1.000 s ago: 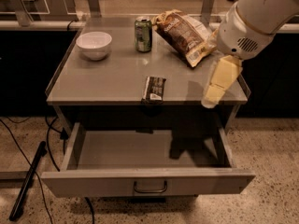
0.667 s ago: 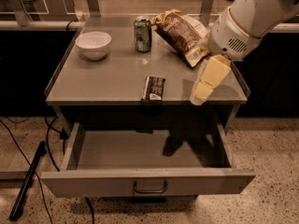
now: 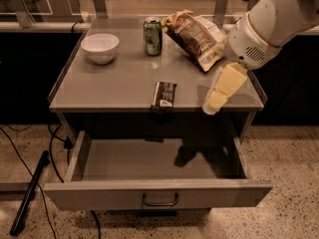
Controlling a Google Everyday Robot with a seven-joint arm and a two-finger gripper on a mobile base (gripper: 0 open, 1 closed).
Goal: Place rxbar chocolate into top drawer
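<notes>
One top drawer [image 3: 99, 199] stands pulled open nearest us, and just above it the rxbar chocolate [image 3: 164, 94] lies flat at the worktop's [image 3: 114, 83] front edge. Right of the bar and apart from it, we see the gripper [image 3: 210, 107] over the front corner, fingers spread wide. Behind stand a white bowl [image 3: 100, 47], a green can [image 3: 152, 36] and a chip bag [image 3: 194, 36].

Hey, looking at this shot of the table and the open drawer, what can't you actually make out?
Camera view, rxbar chocolate: wrapper lettering too small to read.
Camera view, top drawer: its back is hidden under the table.
Camera view, chip bag: right end hidden behind the arm.
Camera view, pincer at the table's front right edge: its arm is cut off by the top and right edges.
</notes>
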